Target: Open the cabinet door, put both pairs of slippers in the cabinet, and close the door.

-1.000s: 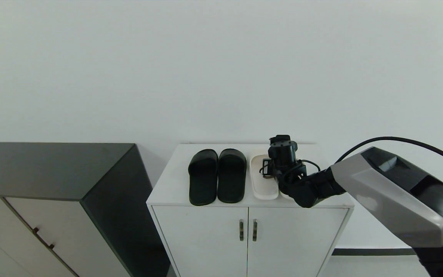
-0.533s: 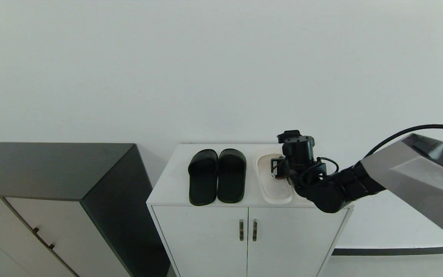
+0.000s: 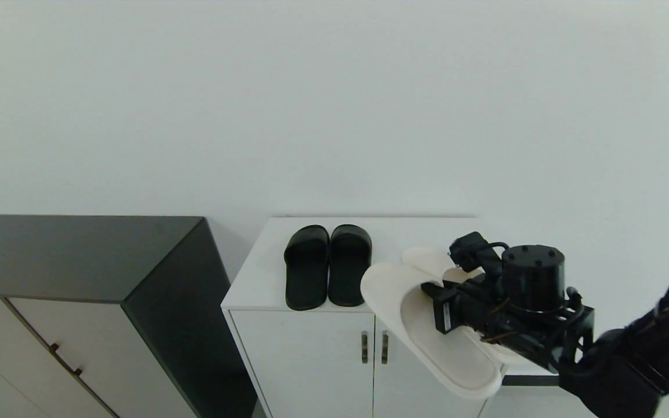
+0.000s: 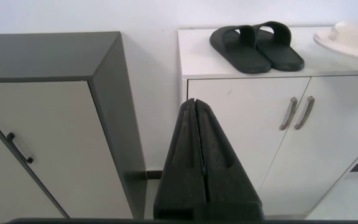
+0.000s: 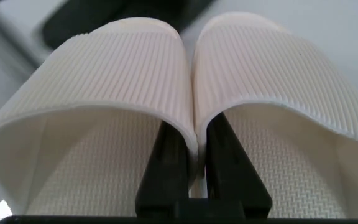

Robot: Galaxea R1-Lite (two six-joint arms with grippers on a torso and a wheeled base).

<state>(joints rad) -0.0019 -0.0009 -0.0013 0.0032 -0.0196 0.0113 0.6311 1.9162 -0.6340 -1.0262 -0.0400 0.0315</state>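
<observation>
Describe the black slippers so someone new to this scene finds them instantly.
Find the white two-door cabinet beside the dark cabinet. On its top, left of centre, lie the black slippers side by side. They are the only black pair; the cream slippers are held in the right gripper.
</observation>
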